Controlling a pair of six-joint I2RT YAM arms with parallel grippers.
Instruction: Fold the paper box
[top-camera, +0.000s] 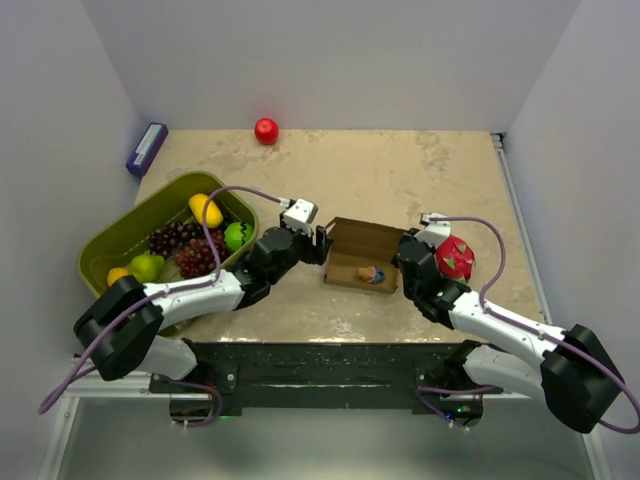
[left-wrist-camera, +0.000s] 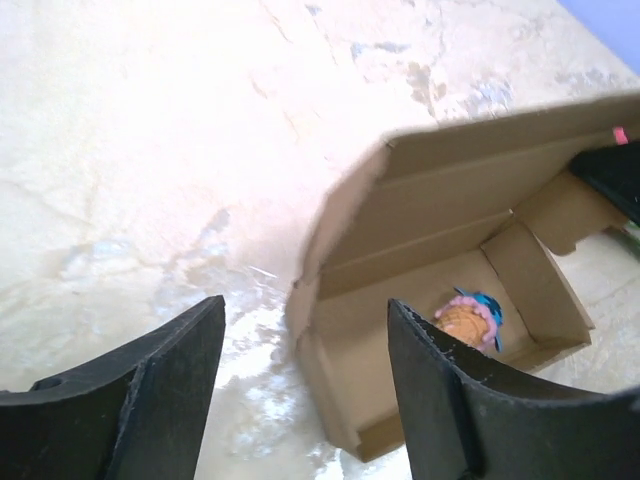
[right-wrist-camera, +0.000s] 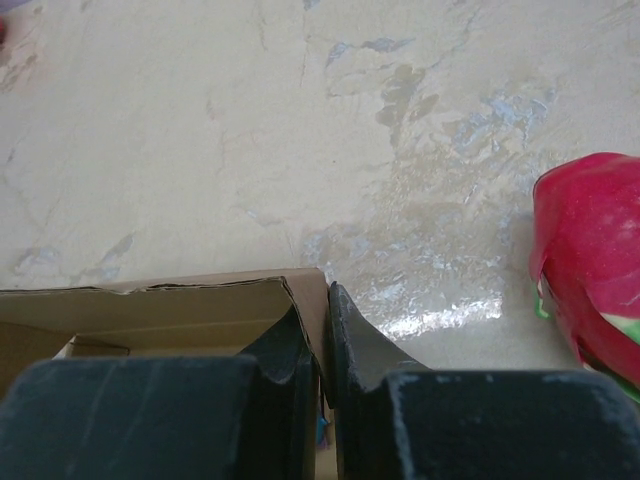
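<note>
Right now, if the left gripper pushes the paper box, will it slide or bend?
The paper box looks thin, so its walls probably flex. The right gripper pinches one wall, so it likely buckles rather than slides.

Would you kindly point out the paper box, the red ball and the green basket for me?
paper box (top-camera: 362, 240): top view, inner back panel.
red ball (top-camera: 266, 131): top view, its centre.
green basket (top-camera: 130, 217): top view, left rim.

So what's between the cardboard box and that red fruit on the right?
The right tool, pinching a wall of the paper box; the top view shows it.
</note>
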